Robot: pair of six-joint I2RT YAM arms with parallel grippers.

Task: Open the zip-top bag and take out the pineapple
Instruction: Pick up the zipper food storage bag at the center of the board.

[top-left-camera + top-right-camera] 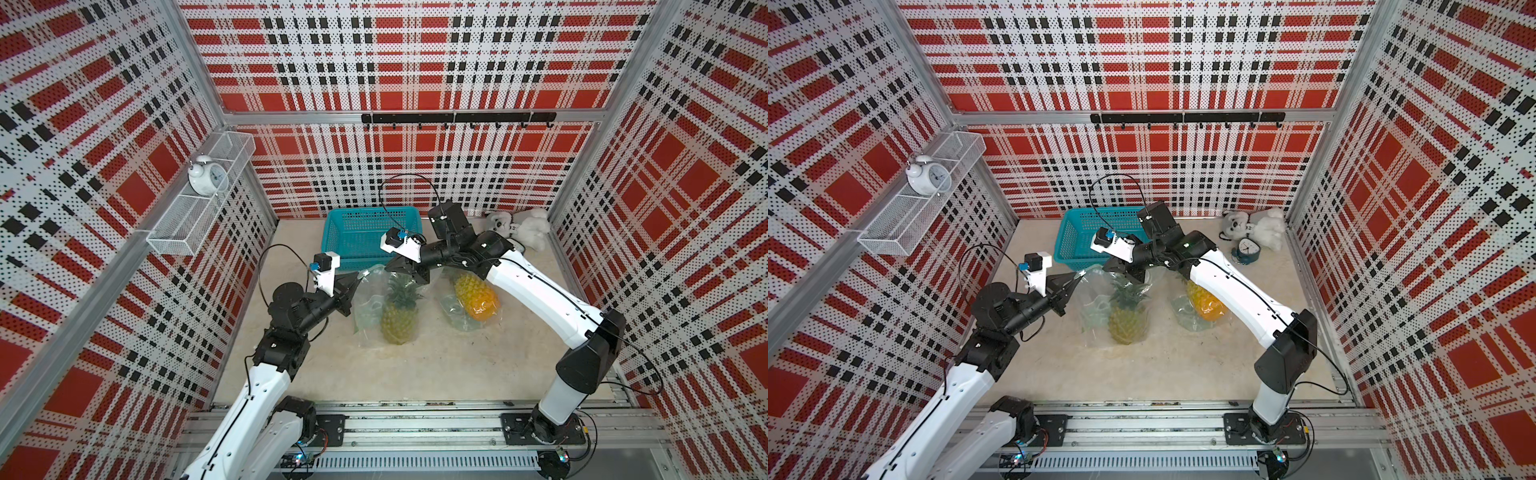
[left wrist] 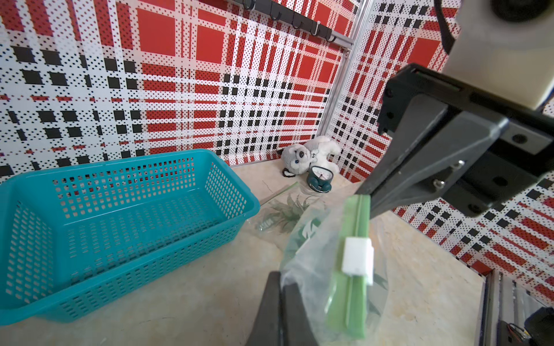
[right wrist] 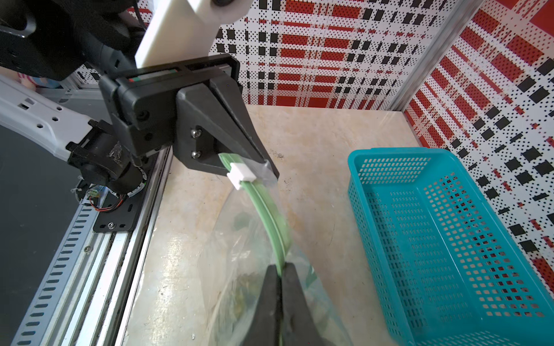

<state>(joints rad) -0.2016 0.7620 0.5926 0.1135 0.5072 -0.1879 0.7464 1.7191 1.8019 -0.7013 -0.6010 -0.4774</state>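
The zip-top bag (image 1: 376,303) is held upright by the two grippers with a green pineapple (image 1: 400,318) inside it, its crown toward the bag's mouth. The mouth edge is lifted off the worktop and stretched between the two grippers. The left gripper (image 3: 269,172) has its jaws clamped flat on one end of the green zip strip (image 3: 269,221), with the white slider (image 3: 241,177) sitting just beside the jaw tips. The right gripper (image 3: 280,271) has its jaws pinched tight on the same strip farther along, so the strip bows in a curve between the two grips. The stretch of seal between them looks pressed together, though the plastic's glare makes that hard to confirm.

Just beyond both pairs of jaws, toward the back wall, sits a teal basket (image 1: 365,237); its near rim is close to the bag's raised edge, leaving little room there. On the far side of the right jaws from the left gripper, under the right arm, a second bag (image 1: 465,307) holds an orange pineapple (image 1: 476,297). A plush toy (image 1: 1258,226) and a small dark clock (image 1: 1248,249) lie in the back corner, well apart from either grip. The worktop on the near side of the jaws, toward the arm bases, is open.
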